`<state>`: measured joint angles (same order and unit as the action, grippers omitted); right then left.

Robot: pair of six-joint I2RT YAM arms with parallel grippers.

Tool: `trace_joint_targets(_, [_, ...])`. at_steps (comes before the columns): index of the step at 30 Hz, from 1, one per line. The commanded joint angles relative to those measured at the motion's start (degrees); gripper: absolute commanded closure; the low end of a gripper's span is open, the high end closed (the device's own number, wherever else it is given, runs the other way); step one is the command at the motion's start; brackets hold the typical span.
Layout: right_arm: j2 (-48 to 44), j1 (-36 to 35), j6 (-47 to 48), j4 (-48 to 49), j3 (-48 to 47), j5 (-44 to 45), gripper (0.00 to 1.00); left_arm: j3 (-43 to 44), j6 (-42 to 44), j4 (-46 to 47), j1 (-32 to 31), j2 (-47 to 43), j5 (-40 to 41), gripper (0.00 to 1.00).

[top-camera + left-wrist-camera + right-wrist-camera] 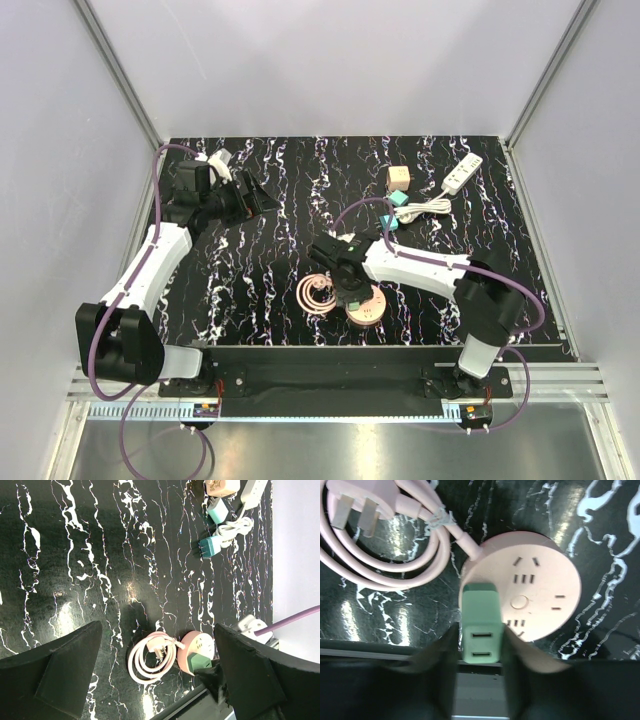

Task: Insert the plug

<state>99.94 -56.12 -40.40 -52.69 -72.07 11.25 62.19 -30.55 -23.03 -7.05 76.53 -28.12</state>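
The right gripper (480, 647) was opening its jaws around the green plug (481, 615) above the pink socket (540, 587). The plug looked not yet seated. The left gripper (157, 630) had its jaws released.

the green plug (480, 625) covers its own prongs, so whether they sit inside the pink socket (540, 590) cannot be told. the right claw (481, 652) shows only as 2 dark, blurred fingers (532, 667) at the plug's sides. the pink cord (385, 567) runs off the top and left edges, and in the left wrist view the top edge cuts the white power strip (255, 491).
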Motion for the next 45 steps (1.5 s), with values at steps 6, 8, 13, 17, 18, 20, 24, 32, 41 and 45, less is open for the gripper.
trace_joint_targets(6, [0.0, -0.66, 2.26, -4.35, -9.2, 2.46, 0.34, -0.32, -0.22, 2.37, 0.37, -1.3, -0.45, 0.01])
trace_joint_targets(8, [-0.45, 0.04, 3.04, -7.06, -11.06, 3.43, 0.33, -0.32, -0.13, 2.37, 0.37, -1.47, -0.36, 0.01])
trace_joint_targets(13, [-3.08, 4.69, 6.12, -9.45, -14.93, 6.5, 0.33, -0.32, -0.13, 2.37, 0.37, -1.56, -0.62, 0.01])
trace_joint_targets(17, [-3.26, 14.96, 13.05, -5.34, -14.68, 5.81, 0.36, -0.32, -0.13, 2.46, 0.37, -1.3, -1.23, 0.01])
trace_joint_targets(18, [-2.22, 19.16, 13.85, -4.36, -14.85, 5.81, 0.36, -0.49, -0.13, 2.63, 0.37, -1.3, -1.32, 0.01])
trace_joint_targets(20, [-0.37, 23.05, 14.04, -2.34, -15.9, 6.68, 0.35, -0.58, -0.22, 2.9, 0.37, -1.12, -1.76, 0.01])
trace_joint_targets(24, [8.83, 29.3, 10.53, -2.15, -23.35, 10.63, 0.31, -1.02, -0.65, 3.25, 0.37, -0.95, -2.03, 0.01])
trace_joint_targets(32, [17.74, 33.97, -15.21, -8.57, -36.46, 14.07, 0.27, -1.29, -1.1, 3.95, 0.37, -0.77, -2.99, 0.01])
trace_joint_targets(41, [26.09, 34.5, -27.44, -12.53, -44.73, 11.0, 0.27, -1.46, -1.18, 4.3, 0.37, -1.03, -3.52, 0.01])
trace_joint_targets(45, [27.67, 34.67, -28.94, -12.62, -44.12, 9.68, 0.27, -1.46, -1.45, 4.39, 0.37, -0.86, -3.78, 0.01])
